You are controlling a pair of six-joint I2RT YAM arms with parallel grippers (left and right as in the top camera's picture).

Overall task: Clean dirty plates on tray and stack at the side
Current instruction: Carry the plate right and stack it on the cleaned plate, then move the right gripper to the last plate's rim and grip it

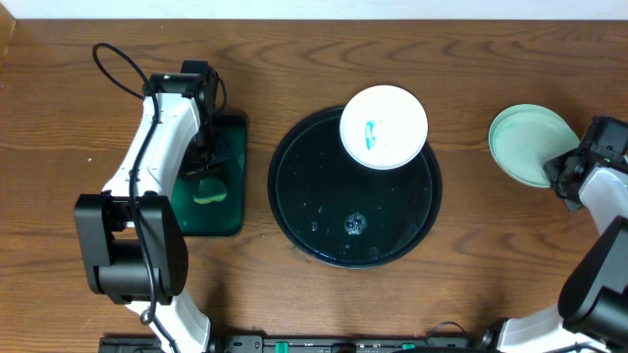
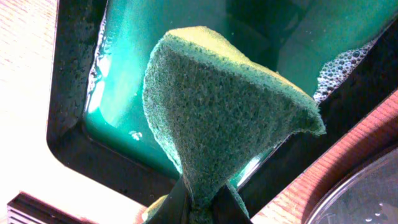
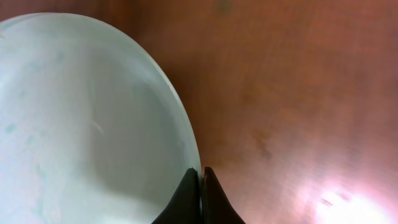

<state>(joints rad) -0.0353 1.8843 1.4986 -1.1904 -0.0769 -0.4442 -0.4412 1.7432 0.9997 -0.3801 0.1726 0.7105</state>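
The dirty white plate (image 1: 384,127) sits on the black tray (image 1: 294,211) between both grippers; the right gripper (image 3: 200,186) pinches a mint plate (image 3: 81,124) by its thin rim, so it could slip, and the left gripper (image 2: 198,210) pinches a wet sponge (image 2: 217,118) that might drip.

Black tray (image 1: 324,211) at worktop (image 1: 294,59) centre, white plate (image 1: 384,127) with teal smear on its far rim, mint plate (image 1: 525,142) near right edge, right end effector (image 1: 564,172) at its rim, sponge (image 1: 209,191) over green tray (image 1: 231,221) at left
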